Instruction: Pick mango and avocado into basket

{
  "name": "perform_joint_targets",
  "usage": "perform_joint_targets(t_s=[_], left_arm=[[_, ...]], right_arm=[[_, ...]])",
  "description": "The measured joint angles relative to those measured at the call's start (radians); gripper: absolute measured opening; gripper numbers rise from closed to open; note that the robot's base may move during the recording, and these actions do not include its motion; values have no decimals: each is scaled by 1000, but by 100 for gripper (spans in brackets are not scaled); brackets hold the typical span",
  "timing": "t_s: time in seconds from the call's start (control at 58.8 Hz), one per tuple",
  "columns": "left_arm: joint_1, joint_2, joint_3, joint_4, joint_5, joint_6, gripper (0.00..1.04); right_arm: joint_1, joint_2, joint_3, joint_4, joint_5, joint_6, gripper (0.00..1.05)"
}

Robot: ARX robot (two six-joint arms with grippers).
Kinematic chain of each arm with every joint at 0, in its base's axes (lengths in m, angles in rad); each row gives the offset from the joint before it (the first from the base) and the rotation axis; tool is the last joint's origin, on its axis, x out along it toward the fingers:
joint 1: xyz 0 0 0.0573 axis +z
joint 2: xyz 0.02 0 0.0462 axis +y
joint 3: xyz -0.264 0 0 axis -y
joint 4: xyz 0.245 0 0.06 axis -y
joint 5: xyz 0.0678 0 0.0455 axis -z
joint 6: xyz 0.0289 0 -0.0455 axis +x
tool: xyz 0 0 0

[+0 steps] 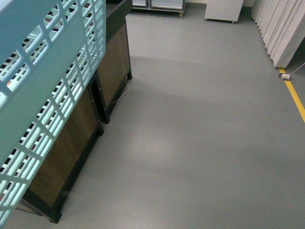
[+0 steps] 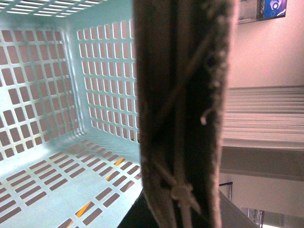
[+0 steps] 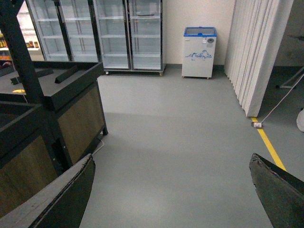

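Note:
The pale teal basket [image 1: 43, 90] hangs tilted in the air at the left of the front view, its slotted wall filling that corner. In the left wrist view I look into the basket [image 2: 52, 142], which holds nothing that I can see. Its brown handles [image 2: 183, 109], bound with white ties, run straight through my left gripper [image 2: 178, 209], which is shut on them. My right gripper [image 3: 173, 190] is open over bare grey floor, with nothing between its fingers [image 3: 71, 194]. The mango and the avocado are out of view.
Dark wood-panelled display stands [image 1: 112, 67] line the left side. Grey floor [image 1: 200, 143] stretches ahead, with a yellow line [image 1: 295, 98] at the right. Glass-door fridges [image 3: 114, 35], a small white chest freezer [image 3: 199, 52] and a white folding partition [image 3: 256, 52] stand at the back.

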Motion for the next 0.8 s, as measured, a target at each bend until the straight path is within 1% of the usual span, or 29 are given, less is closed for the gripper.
perform_joint_targets(t_s=[0.102, 0.289, 0.799], left_arm=[[0, 0, 0, 0, 0, -5, 6], [5, 0, 0, 0, -29, 2, 6], [5, 2, -1, -2, -22, 5, 6]], right_arm=[[0, 0, 0, 0, -2, 0, 97], [0, 0, 0, 0, -4, 0, 97], [0, 2, 0, 1, -5, 0, 97]])
